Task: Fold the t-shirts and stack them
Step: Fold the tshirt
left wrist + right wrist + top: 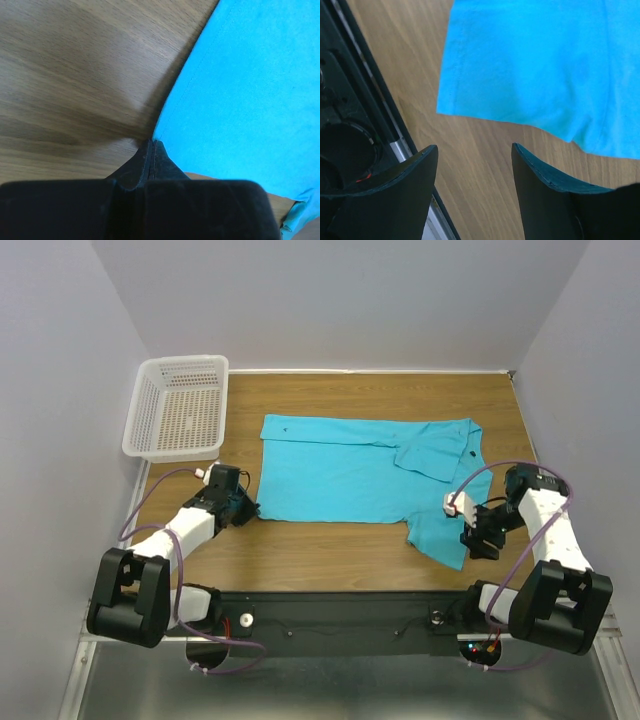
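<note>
Landmark: white mesh basket (185, 360), standing at the far left corner of the wooden surface (330, 540).
T-shirt: one turquoise t-shirt (340, 475) lies spread flat just right of the basket, with a flap doubled over on the side away from it and a sleeve trailing toward the arms.
Left gripper: there it is, the left gripper (243, 508), nearer the arms than the basket and clenched tight right at the shirt's hem corner.
Right gripper: the right gripper (480, 540) sits well apart from the basket, on the shirt's far side, jaws spread, grasping nothing, its tips just short of the trailing sleeve.
Step in hand: I'd say it's taking the hem on the basket side, ready to carry a fold across.
Doing it well: lift only enough to clear the surface, then sweep away from the basket in one level pass so the hem lands square. The other gripper should take or pin its own side first, or the cloth will drag and bunch.
Hard to make out: in the left wrist view the black fingertips (145, 157) meet right on the corner and cover it, so the cloth may be caught or only brushed. I can't call it.
Cut off: neither wrist view shows the neckline, and no other shirt is in sight.
</note>
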